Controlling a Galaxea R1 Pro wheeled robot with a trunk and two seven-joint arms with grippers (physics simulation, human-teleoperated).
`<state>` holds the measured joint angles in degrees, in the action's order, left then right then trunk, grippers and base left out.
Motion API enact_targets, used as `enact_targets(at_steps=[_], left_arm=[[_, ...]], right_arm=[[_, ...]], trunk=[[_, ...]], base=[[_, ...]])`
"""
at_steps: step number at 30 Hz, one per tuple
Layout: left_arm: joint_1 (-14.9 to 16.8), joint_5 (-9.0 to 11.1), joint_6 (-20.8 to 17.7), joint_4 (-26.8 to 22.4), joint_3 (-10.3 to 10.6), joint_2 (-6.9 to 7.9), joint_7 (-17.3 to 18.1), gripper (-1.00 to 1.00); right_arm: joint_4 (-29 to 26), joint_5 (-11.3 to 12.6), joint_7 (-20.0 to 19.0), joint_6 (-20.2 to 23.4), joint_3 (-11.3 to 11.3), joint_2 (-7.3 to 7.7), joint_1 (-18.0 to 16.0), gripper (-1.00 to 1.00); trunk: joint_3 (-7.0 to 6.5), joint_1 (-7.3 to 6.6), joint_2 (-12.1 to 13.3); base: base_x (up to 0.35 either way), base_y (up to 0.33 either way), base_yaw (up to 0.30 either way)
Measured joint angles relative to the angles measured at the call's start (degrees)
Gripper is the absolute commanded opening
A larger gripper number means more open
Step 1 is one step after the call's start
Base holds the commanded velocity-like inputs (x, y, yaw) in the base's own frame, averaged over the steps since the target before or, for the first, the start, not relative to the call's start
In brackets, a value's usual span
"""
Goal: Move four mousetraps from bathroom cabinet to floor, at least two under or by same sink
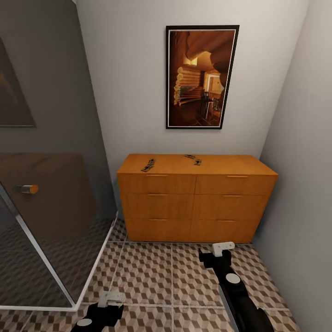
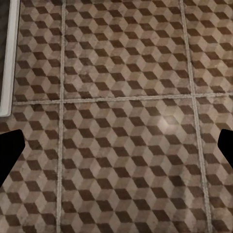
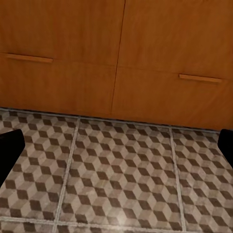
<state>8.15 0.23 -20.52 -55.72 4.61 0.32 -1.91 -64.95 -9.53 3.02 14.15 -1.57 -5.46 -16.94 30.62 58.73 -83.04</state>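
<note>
The orange-brown cabinet (image 1: 196, 198) stands against the far wall with its drawers shut. Mousetraps lie on its top: two close together at the left (image 1: 148, 165) and two near the middle (image 1: 193, 159). My left gripper (image 2: 116, 150) hangs open over the cube-patterned bathroom floor (image 2: 121, 97), its dark fingertips (image 2: 9, 155) wide apart with nothing between them. My right gripper (image 3: 116, 145) is open too, low over the floor (image 3: 121, 165) and facing the cabinet's lower drawers (image 3: 63, 73). In the head view the right arm (image 1: 228, 272) reaches toward the cabinet and the left arm (image 1: 103, 311) sits lower.
A glass shower enclosure (image 1: 50, 216) with a round handle (image 1: 26, 188) and a white base rim (image 1: 94, 267) takes up the left. A framed picture (image 1: 201, 76) hangs above the cabinet. The grey right wall (image 1: 304, 184) stands close beside the cabinet.
</note>
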Motion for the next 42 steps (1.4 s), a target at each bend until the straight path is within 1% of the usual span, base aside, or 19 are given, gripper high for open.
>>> enact_targets(at_steps=[26,34,37,38,40,41,42], left_arm=[[0.0,0.0,0.0,0.0,0.0,0.01,0.0,1.0],[0.0,-0.1,0.5,1.2,0.1,0.32,0.0,1.0],[0.0,-0.2,2.8,2.8,0.1,0.83,0.0,1.0],[0.0,-0.2,5.3,4.1,0.1,1.1,0.0,1.0],[-0.1,-0.2,8.1,5.9,0.1,1.3,0.0,1.0],[-0.1,-0.2,10.8,8.1,0.1,1.42,-0.1,1.0],[-0.1,-0.2,12.2,9.5,0.1,1.46,-0.1,1.0]], right_arm=[[0.0,0.1,0.0,0.1,0.0,0.0,0.0,1.0],[0.6,0.1,-0.2,-0.2,0.0,0.03,0.0,1.0],[1.2,0.1,-0.3,-0.2,0.0,-0.03,0.0,1.0],[1.3,0.0,-0.2,-0.2,0.1,-0.05,0.0,1.0],[1.3,-0.1,-0.1,-0.1,0.2,-0.01,0.0,1.0],[0.8,-0.2,0.0,0.0,0.2,0.04,0.0,1.0],[0.4,-0.3,0.1,0.0,0.3,0.07,0.0,1.0]], trunk=[[0.0,0.0,0.0],[0.0,0.0,0.0],[0.0,0.0,0.0],[0.0,0.0,0.0],[0.0,0.0,0.0],[0.0,0.0,0.0],[0.0,0.0,0.0]], base=[[0.0,0.0,0.0],[0.0,0.0,0.0],[0.0,0.0,0.0],[0.0,0.0,0.0],[0.0,0.0,0.0],[0.0,0.0,0.0],[0.0,0.0,0.0]])
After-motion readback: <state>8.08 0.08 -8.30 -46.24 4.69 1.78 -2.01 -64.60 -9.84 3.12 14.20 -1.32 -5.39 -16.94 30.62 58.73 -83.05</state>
